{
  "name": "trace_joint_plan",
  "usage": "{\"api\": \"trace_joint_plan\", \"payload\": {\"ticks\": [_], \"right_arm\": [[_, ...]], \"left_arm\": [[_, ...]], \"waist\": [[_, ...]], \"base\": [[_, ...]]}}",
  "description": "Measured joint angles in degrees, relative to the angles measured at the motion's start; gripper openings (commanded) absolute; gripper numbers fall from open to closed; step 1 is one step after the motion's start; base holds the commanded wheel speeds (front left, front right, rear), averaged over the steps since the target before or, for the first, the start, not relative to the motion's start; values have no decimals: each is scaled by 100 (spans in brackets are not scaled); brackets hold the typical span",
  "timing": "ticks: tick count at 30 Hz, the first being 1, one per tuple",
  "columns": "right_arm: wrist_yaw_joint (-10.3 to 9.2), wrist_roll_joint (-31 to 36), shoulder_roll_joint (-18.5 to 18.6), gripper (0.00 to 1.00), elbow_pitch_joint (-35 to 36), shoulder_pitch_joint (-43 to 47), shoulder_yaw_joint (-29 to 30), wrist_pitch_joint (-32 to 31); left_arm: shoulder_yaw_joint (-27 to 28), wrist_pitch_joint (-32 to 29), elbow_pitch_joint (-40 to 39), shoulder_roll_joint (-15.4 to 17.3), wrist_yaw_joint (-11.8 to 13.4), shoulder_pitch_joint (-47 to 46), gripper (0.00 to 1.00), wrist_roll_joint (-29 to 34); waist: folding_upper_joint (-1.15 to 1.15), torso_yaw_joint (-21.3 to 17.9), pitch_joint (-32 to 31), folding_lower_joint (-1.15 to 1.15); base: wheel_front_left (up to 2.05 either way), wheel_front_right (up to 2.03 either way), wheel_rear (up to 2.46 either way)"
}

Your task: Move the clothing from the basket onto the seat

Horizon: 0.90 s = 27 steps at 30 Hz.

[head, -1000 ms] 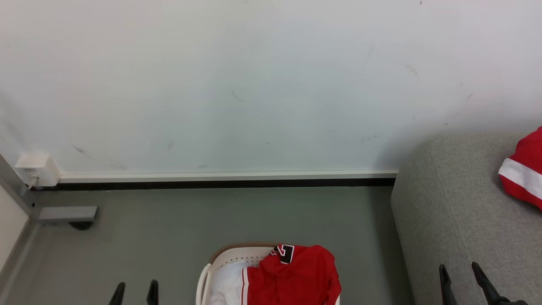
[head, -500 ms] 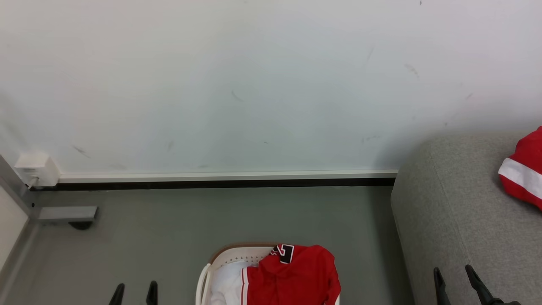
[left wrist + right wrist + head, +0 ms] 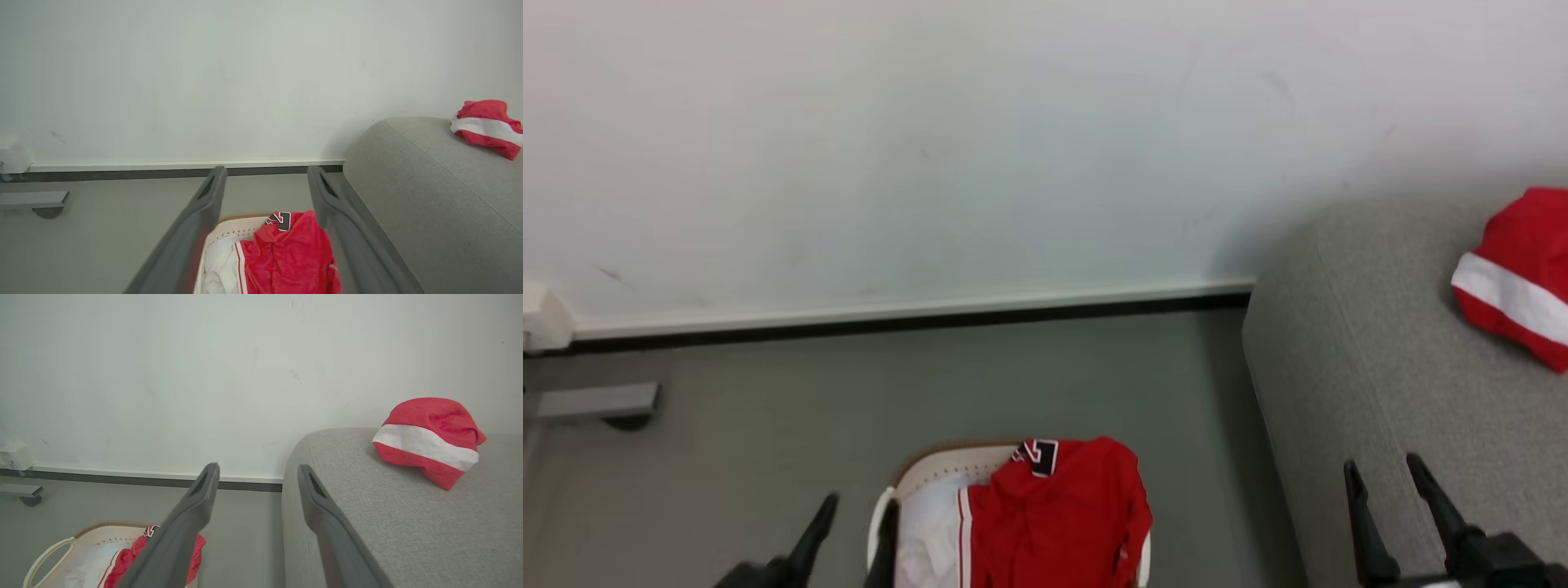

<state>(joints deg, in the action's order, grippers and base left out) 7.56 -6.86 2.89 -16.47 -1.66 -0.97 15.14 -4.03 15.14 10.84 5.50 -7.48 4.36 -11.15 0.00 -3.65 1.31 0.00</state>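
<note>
Nearest, at the lower edge of the head view: left gripper (image 3: 862, 501) and right gripper (image 3: 1382, 462), both with jaws spread wide and nothing between them.

Just beyond the left gripper: the basket (image 3: 939, 457) on the floor (image 3: 1013, 384), its left rim beside that gripper's inner finger. The clothing (image 3: 1058, 514) fills the basket's right half and drapes over the right rim. A white sheet (image 3: 927, 539) lies in the left half. The clothing's long axis runs from the near edge away toward the far rim, where the number patch (image 3: 1036, 456) sits.

In the left wrist view the clothing (image 3: 290, 253) lies between the two fingers of the left gripper (image 3: 266, 168) and below their tips (so this arm is already lined up along the heap). The left arm is plainly the nearer one. The clothing lies ahead of it, slightly to its right and lower.

The right gripper (image 3: 257, 468) hangs at the near corner of the seat (image 3: 1380, 367), well apart from the basket.

Farther along the seat: a second red-and-white garment (image 3: 1511, 282), bunched on the cushion. Farthest: the wall (image 3: 1013, 147).

Judgement: the coming move is a long reach of the left gripper forward and down to the clothing, tipping downward as it goes.
</note>
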Motion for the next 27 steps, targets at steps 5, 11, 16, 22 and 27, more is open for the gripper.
{"api": "trace_joint_plan", "payload": {"ticks": [5,11,16,22,27], "right_arm": [[-1,34,2,100,30,-447,-76,0],[-1,37,2,100,30,-882,-264,0],[-1,73,3,100,158,-1282,-441,0],[-1,194,4,100,409,-1735,-699,0],[0,199,45,100,717,-2012,-810,0]], "left_arm": [[-558,-1,620,-2,-4,-962,100,69],[-1091,-67,1535,-31,-5,-2076,100,170],[-1390,-301,2305,-89,-5,-3012,100,341],[-1646,-508,3170,-147,-4,-4006,100,461],[-1805,-614,3818,-194,40,-4709,100,584]], "waist": [[0,-136,541,1],[0,-306,1275,2],[0,-433,1900,2],[0,-545,2622,2],[0,-591,3196,2]], "base": [[0,0,0],[0,0,0],[0,0,0],[0,0,0],[0,0,0]]}}
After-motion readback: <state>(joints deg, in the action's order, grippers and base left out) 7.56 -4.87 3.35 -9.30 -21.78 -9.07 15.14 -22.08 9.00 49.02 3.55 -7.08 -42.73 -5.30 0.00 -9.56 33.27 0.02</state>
